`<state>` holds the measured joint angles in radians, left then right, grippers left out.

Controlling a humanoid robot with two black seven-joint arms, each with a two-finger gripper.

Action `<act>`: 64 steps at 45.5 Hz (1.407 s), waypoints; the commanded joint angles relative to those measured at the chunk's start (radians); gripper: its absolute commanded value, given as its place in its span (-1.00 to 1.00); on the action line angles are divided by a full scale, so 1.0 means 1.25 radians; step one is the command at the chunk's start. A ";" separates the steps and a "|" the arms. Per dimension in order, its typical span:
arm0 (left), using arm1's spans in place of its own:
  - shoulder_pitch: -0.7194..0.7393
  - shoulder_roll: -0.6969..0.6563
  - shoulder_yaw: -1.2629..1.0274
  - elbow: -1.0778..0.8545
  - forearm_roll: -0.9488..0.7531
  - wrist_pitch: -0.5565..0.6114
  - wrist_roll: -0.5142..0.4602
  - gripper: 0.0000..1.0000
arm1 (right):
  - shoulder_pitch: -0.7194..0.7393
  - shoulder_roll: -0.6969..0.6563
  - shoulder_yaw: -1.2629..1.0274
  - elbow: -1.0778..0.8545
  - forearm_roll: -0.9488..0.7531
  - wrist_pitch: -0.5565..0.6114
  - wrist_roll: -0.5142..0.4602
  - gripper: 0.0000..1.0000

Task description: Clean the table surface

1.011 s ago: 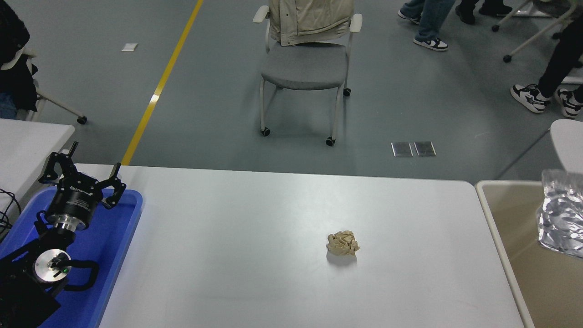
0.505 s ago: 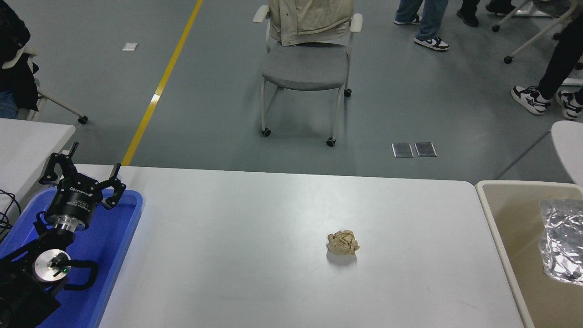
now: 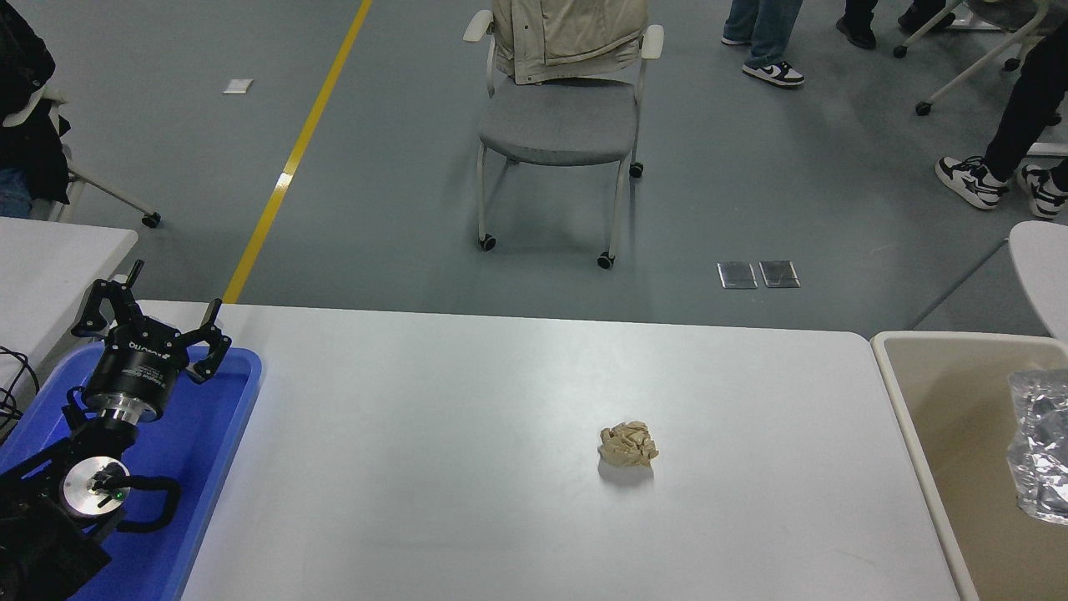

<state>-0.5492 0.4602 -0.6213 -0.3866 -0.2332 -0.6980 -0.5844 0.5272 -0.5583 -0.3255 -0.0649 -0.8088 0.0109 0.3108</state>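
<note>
The white table surface (image 3: 434, 417) fills the lower middle of the head view. A crumpled beige paper ball (image 3: 627, 443) lies on it, right of centre. My left gripper (image 3: 175, 288) is parked at the lower left above the blue tray (image 3: 209, 434), open and empty, far from the ball. My right arm is out of view.
A beige bin (image 3: 899, 401) stands against the table's right edge, with a crumpled silver foil bag (image 3: 1039, 446) in it. A smaller white table (image 3: 50, 259) is at the left. A grey chair (image 3: 557, 125) and people's legs (image 3: 1018, 108) are beyond the far edge.
The silver foil bag has sunk lower and further right in the beige bin. The people's feet at the top shifted. The left arm and the paper ball have not moved.
</note>
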 commanded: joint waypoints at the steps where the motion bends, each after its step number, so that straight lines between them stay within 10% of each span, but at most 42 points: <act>1: 0.000 0.000 0.000 0.000 0.000 0.000 0.000 1.00 | -0.005 0.002 -0.016 -0.002 0.135 -0.015 -0.004 1.00; 15: 0.000 0.000 0.000 0.000 0.000 0.000 0.000 1.00 | 0.026 -0.042 0.050 0.044 0.198 0.019 -0.007 1.00; 41: 0.000 0.000 0.000 0.000 0.000 0.000 0.000 1.00 | -0.057 -0.232 0.773 0.588 0.214 0.028 0.002 1.00; 64: 0.000 0.000 0.000 0.000 0.000 0.000 0.000 1.00 | -0.284 0.000 1.170 0.880 0.286 0.062 0.004 1.00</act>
<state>-0.5491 0.4603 -0.6213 -0.3864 -0.2331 -0.6979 -0.5844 0.2963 -0.7417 0.9030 0.9181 -0.4891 0.0649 0.3130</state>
